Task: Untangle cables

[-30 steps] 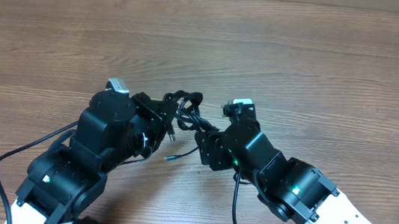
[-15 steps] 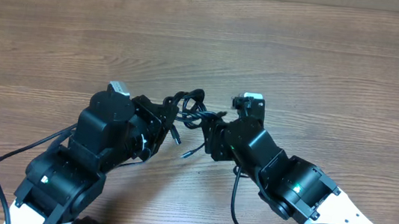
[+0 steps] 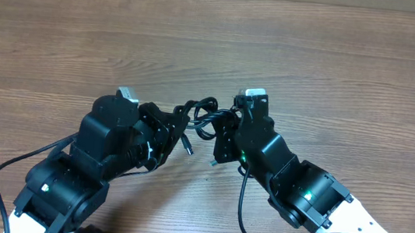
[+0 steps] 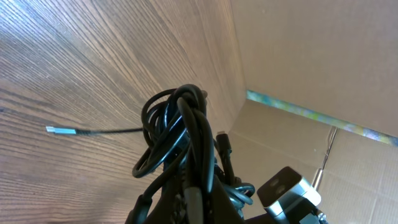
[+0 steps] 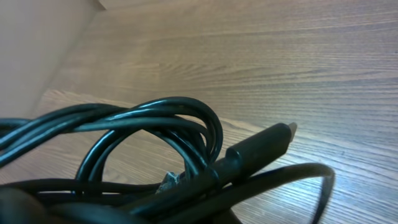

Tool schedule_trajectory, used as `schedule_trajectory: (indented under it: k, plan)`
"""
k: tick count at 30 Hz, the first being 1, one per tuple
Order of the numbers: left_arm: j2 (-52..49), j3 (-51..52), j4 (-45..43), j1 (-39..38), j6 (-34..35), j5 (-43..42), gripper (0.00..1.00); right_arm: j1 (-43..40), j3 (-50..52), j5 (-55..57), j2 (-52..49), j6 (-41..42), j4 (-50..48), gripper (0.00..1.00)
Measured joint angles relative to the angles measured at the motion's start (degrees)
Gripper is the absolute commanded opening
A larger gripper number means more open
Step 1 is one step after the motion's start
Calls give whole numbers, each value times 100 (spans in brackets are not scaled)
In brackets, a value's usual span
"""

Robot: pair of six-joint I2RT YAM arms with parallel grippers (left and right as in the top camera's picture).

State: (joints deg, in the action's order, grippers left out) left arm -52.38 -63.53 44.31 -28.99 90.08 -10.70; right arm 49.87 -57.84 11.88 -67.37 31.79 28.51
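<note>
Black cables clamped in both jaws; left arm, right arm angled inward.

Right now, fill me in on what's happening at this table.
Two black robot arms are working a tangled bundle of thin black cables between them over the wooden table. The left arm has its jaws shut on one side of the bundle; the right arm has its jaws shut on the other. The loops are not yet separated, and one silvery-tipped strand sticks out loose.
</note>
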Motion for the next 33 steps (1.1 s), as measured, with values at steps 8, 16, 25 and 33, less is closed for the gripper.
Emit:
schedule_trajectory:
  k: [8, 16, 25, 33]
  plan:
    - [0, 0, 76, -22, 4, 535, 4, -15, 0, -564, 0, -673, 221, 4]
    - [0, 2, 195, -92, 9, 1858, 4, -39, -2, -1880, 4, -1696, 120, 4]
    - [0, 2, 682, -149, 26, 3265, 4, -63, -2, -3274, 37, -2785, -238, 4]
    - [31, 2, 914, -179, 24, 3838, 4, -87, -2, -4017, 37, -3613, -299, 4]
